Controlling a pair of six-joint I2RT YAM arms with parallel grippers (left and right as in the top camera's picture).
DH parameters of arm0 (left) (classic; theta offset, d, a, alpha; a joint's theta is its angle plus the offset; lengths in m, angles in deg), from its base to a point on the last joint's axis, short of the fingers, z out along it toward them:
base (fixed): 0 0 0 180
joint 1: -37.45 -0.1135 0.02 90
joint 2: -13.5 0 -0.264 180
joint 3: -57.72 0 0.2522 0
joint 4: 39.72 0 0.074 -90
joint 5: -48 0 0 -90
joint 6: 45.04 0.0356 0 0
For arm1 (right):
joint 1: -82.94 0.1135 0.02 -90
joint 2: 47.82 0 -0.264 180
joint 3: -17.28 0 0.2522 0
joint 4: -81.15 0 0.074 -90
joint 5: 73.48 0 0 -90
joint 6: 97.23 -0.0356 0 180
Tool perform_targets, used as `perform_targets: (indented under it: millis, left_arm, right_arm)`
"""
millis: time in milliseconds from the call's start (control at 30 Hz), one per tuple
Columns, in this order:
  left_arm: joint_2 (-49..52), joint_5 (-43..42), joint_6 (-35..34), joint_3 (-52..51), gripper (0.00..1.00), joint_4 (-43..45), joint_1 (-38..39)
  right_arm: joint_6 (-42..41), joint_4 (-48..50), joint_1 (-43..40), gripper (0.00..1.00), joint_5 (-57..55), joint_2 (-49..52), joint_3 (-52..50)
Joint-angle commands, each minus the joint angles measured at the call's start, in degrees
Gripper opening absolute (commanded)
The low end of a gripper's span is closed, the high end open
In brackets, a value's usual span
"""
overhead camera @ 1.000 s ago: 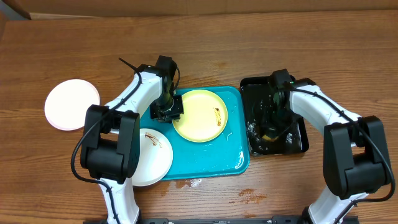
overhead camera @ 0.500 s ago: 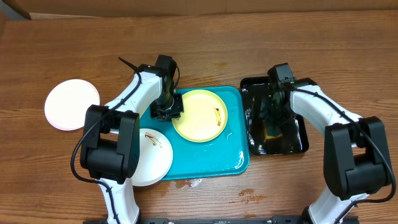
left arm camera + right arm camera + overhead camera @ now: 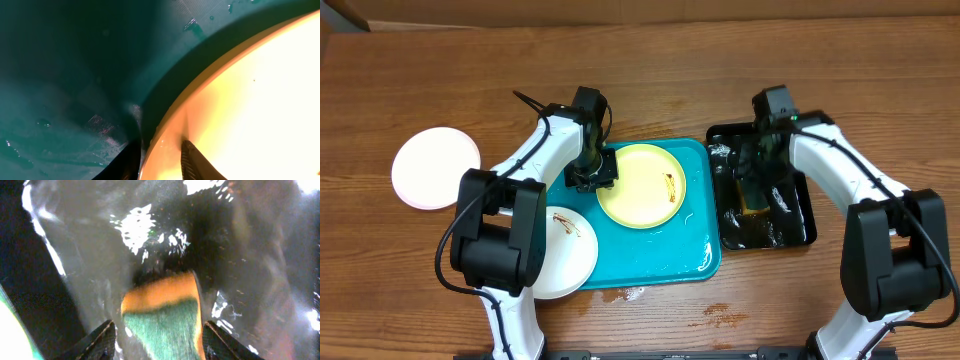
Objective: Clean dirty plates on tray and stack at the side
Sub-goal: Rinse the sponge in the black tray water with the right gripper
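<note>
Right claw (image 3: 161,341), wider than before, stands open astride the orange-and-green foam sponge (image 3: 162,312), gaps plain only in its wrist view. The left claw (image 3: 160,162) pinches the rim of the round pale-yellow plate (image 3: 250,100).

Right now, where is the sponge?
The sponge lies in the wet black tray on the robot's right, just beside the turquoise tray; the right wrist view shows it between the fingers of the right gripper.

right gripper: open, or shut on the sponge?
Open. In the wrist view, the right gripper has its fingers spread just wider than the sponge, which lies between them unsqueezed.
</note>
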Motion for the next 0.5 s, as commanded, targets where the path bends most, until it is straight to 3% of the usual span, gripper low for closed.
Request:
perform_targets:
  millis: [0, 133, 467]
  left_arm:
    - [2.45, 1.27, -0.39, -2.05, 0.30, 0.31, 0.33]
    - [2.54, 1.27, -0.39, -2.05, 0.30, 0.35, 0.33]
    - [2.54, 1.25, -0.37, -2.05, 0.29, 0.20, 0.33]
  right_arm:
    - [0.22, -6.23, -0.17, 0.57, 0.09, 0.04, 3.80]
    - [0.17, -9.03, -0.11, 0.58, 0.09, 0.07, 2.16]
    - [0.17, -2.19, -0.11, 0.56, 0.09, 0.07, -6.95]
